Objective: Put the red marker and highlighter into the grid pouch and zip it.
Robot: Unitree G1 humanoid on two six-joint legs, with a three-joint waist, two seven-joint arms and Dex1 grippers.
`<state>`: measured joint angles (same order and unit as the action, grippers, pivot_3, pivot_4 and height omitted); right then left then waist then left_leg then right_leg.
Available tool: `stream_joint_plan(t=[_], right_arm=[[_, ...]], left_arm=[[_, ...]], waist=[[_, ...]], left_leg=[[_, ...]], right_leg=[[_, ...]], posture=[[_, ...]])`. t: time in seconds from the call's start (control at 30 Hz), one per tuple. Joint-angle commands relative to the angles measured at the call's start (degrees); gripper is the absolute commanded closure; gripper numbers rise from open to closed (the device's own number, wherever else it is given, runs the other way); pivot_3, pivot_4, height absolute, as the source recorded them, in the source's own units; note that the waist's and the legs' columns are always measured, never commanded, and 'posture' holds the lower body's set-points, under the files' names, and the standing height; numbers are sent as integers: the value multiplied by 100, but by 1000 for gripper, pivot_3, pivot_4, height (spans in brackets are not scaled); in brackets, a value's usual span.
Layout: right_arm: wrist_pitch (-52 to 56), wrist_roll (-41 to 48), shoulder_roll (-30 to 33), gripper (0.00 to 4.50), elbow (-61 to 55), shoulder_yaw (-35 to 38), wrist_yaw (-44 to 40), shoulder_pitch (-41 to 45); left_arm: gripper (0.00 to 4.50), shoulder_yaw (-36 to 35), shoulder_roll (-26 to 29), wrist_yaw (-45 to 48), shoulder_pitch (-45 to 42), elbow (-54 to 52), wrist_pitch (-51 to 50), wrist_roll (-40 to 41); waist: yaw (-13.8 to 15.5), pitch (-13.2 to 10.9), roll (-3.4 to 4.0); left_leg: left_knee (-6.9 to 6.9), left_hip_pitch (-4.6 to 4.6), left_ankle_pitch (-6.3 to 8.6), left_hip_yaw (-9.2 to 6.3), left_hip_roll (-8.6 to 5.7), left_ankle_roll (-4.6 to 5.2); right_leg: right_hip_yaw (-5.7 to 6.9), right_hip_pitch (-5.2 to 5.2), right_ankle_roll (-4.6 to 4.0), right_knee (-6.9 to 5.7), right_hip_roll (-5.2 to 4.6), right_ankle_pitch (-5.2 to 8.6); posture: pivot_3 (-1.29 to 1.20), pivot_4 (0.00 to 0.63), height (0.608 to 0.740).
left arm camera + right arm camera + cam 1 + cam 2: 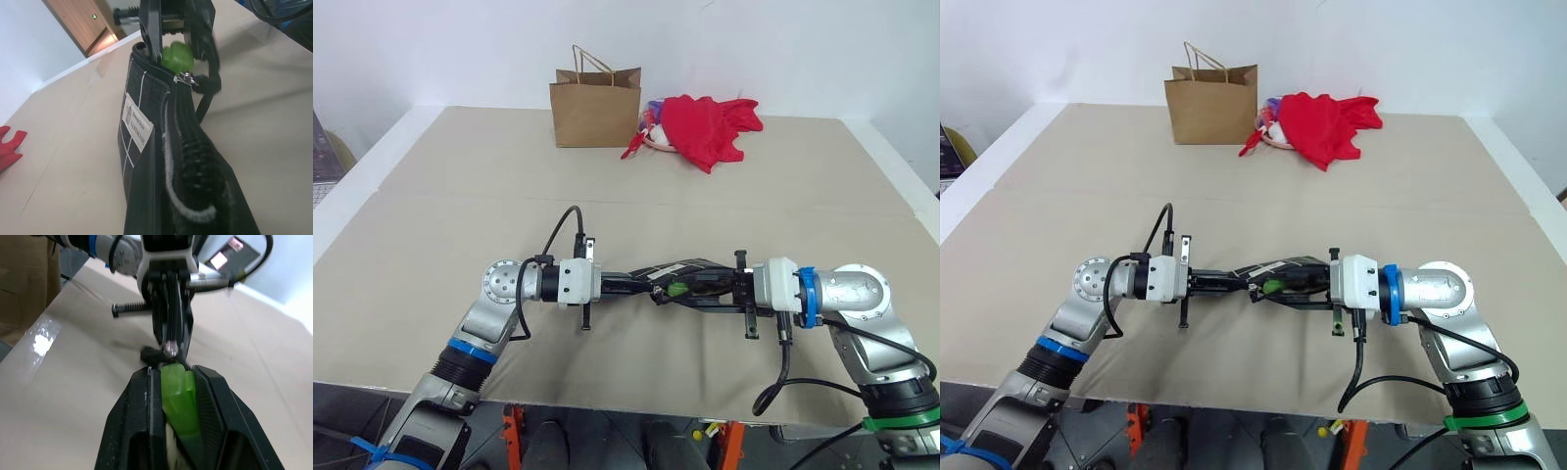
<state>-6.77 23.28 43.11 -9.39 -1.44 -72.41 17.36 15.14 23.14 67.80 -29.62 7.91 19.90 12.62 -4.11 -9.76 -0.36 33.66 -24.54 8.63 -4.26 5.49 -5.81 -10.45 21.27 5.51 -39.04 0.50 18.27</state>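
Observation:
Above the table's near middle, my two grippers point at each other. The left gripper [641, 284] is shut on one end of the grid pouch [677, 268], a black fabric pouch with white lines and a small white label [136, 128], and holds it off the table. The right gripper [179, 378] is shut on the lime-green highlighter [182, 401], whose tip [177, 56] sits at the pouch's open far end beside the zipper pull [188, 78]. The red marker is out of view.
A brown paper bag [595, 108] stands at the back of the beige table [460, 196]. A red cloth [705, 129] lies in a heap just right of it, over some small items. The table's front edge [607, 403] runs just below my arms.

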Motion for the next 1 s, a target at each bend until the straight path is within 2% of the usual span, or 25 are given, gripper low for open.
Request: stream_joint_plan(t=[0.03,0.43,0.8,0.83,0.9,0.93,0.97,1.0], right_arm=[[-154,51,96,3836,111,247,-65,-9],[-61,-23,585,3836,286,332,-223,70],[1306,-33,320,3836,-380,-235,225,551],[1395,-8,308,3049,-429,-244,243,568],[1264,-103,289,2589,-486,-236,238,536],[1224,-78,297,2191,-515,-202,204,492],[1175,-32,305,1580,-539,-162,158,448],[1159,9,311,1215,-558,-134,128,419]], left_arm=[[4500,-110,4,-73,-29,-243,27,99],[4500,-125,37,-74,-46,-228,-3,89],[4500,-108,24,-119,-56,-238,-8,45],[4500,-105,27,-125,-54,-243,-9,43],[4500,-102,45,-140,-37,-272,-19,48],[4500,-101,54,-147,-29,-283,-24,49],[4500,-101,61,-152,-23,-293,-28,50],[4500,-100,66,-156,-17,-301,-31,51]], waist=[[-2,0,0],[-2,0,0],[-1,0,0],[-1,0,0],[0,0,0],[0,0,0],[0,0,0],[-1,0,0]], left_leg=[[1,0,0,0,0,0],[0,0,0,0,0,0],[1,0,0,0,0,0],[1,-1,0,0,0,0],[1,-1,0,0,0,0],[0,-1,0,0,0,0],[0,-2,0,0,0,0],[-1,-2,0,0,0,0]], right_leg=[[0,0,0,0,0,0],[0,0,1,0,0,0],[0,0,1,0,0,0],[0,0,1,0,0,0],[0,0,1,0,0,0],[0,0,1,0,0,1],[0,1,1,0,0,1],[0,1,1,0,0,1]], posture=[[0,150,740],[0,150,740],[0,150,740],[0,150,740],[0,150,740],[0,150,740],[0,150,740],[0,150,740]])
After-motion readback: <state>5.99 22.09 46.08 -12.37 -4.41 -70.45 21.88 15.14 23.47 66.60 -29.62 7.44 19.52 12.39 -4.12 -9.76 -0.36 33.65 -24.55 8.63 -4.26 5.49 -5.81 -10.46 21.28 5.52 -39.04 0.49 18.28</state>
